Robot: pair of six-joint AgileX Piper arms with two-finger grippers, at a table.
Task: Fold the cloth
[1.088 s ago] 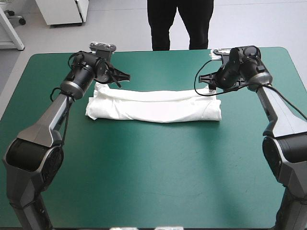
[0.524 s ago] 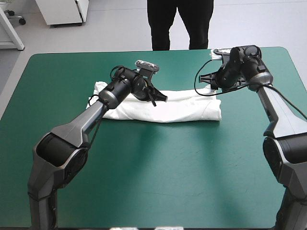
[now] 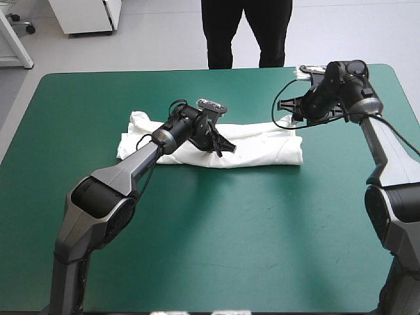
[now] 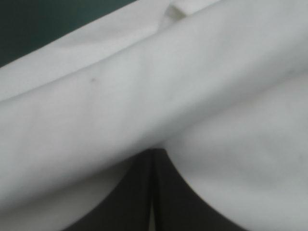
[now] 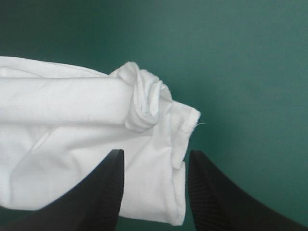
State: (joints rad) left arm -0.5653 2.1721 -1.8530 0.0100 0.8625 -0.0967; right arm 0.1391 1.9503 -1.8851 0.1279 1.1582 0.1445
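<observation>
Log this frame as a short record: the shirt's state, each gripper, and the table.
T-shirt: white, folded into a long band lying crosswise on the table's far half
left gripper: shut, its tip at the middle of the band
right gripper: open, over the band's right end
table: teal-green cover
fold: not yet a compact bundle

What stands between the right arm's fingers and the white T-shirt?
Nothing visible does. The right gripper hangs open over one end of the T-shirt, with no other object between them.
</observation>
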